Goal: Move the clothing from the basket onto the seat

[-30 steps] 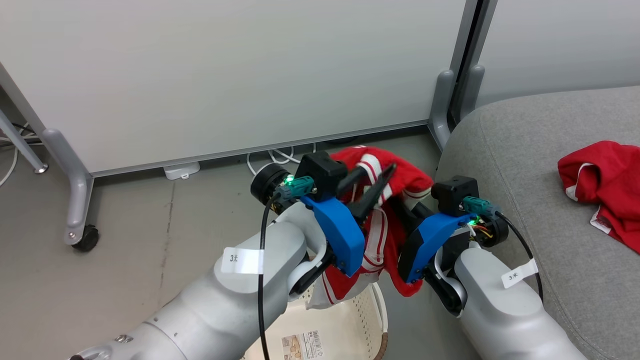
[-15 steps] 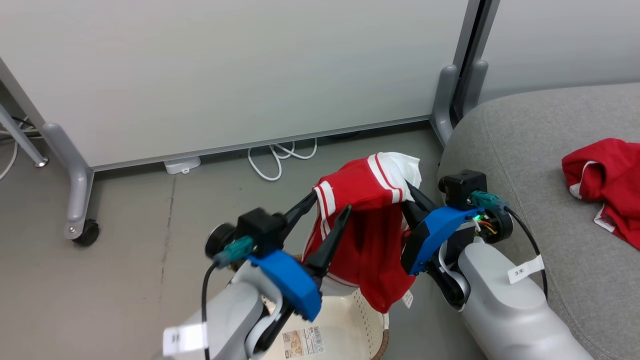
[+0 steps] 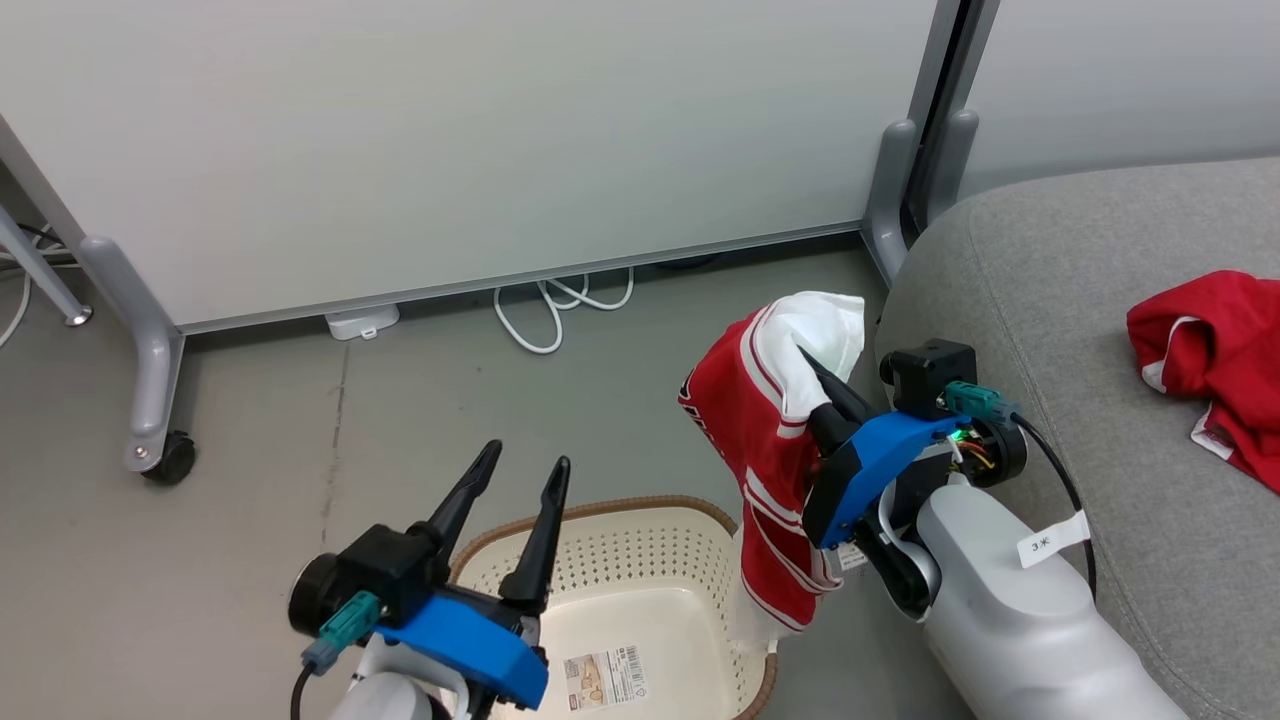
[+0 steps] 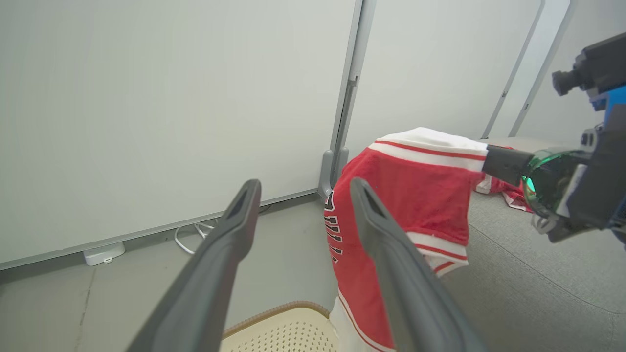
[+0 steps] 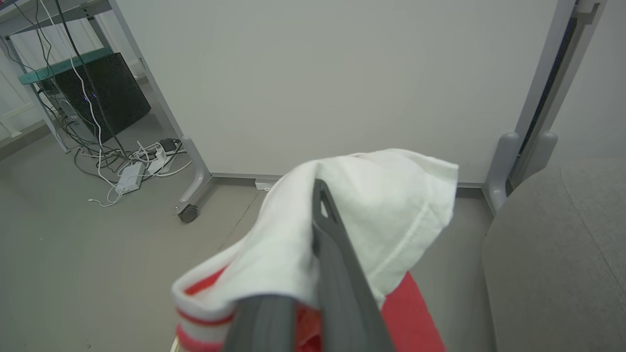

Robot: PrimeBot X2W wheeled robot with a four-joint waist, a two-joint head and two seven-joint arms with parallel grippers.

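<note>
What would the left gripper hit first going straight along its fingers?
Probably nothing close: the open left gripper points over floor toward the white partition. The jersey hangs just right of that line and might brush it; depth is unclear.

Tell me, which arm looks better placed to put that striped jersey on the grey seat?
The right. The right hand is shut on the jersey and sits beside the seat. The left hand is open and empty, by the basket, farther from the seat.
</note>
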